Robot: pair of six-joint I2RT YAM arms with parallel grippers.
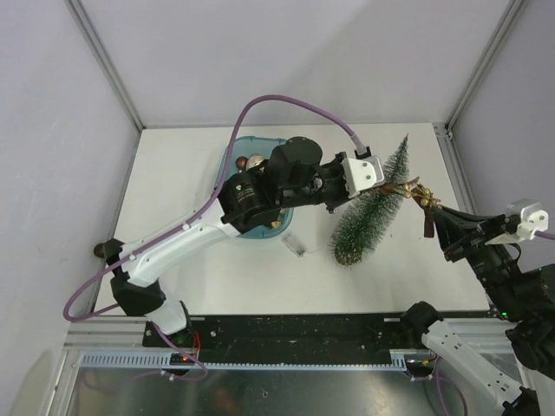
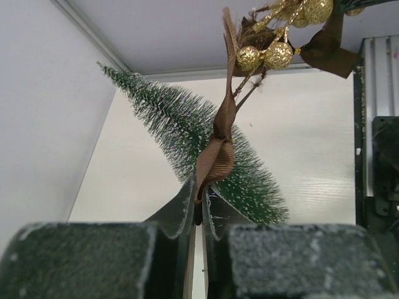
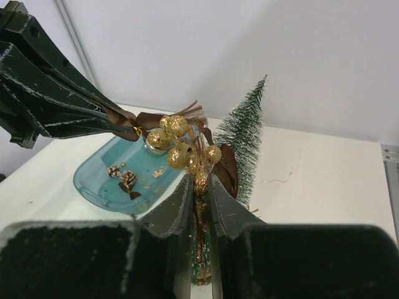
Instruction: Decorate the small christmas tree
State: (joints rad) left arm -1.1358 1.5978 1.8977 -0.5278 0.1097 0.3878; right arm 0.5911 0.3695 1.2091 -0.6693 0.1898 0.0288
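The small christmas tree (image 1: pixel 371 206) stands on the table, tip pointing up, and also shows in the left wrist view (image 2: pixel 181 128) and the right wrist view (image 3: pixel 245 131). Beside it hangs a sprig of gold glitter balls (image 1: pixel 419 192) with a brown ribbon. My left gripper (image 1: pixel 364 184) is shut on the ribbon's end (image 2: pixel 217 159), its jaws (image 2: pixel 201 192) pinched tight. My right gripper (image 1: pixel 432 211) is shut on the sprig's gold stem (image 3: pixel 201 187), with the balls (image 3: pixel 177 143) just past its fingertips. Both grippers hold the ornament beside the tree.
A teal tray (image 3: pixel 103 184) holding small pinecones (image 3: pixel 126 179) and gold bits sits left of the tree, mostly under my left arm (image 1: pixel 260 195). A small clear piece (image 1: pixel 297 245) lies near the tree's base. White walls close in the table.
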